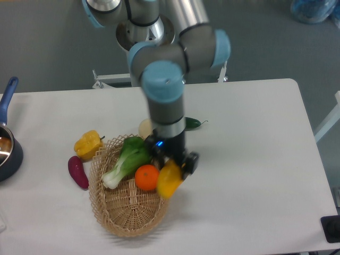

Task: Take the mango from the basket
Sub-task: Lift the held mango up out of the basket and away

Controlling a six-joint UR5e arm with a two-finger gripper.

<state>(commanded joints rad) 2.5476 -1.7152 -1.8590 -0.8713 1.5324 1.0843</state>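
The mango (168, 180) is a smooth yellow-orange fruit, held in the air over the right rim of the wicker basket (125, 215). My gripper (172, 171) is shut on its upper end, with the arm coming down from above. The mango hangs tilted and looks a little blurred. In the basket lie a round orange (146, 177) and a green leafy vegetable (126, 159).
A yellow bell pepper (87, 144) and a purple eggplant (77, 172) lie left of the basket. A pale round item (144, 127) and a dark green pepper (192, 124) sit behind the arm. A dark pot with a blue handle (6, 143) stands at the left edge.
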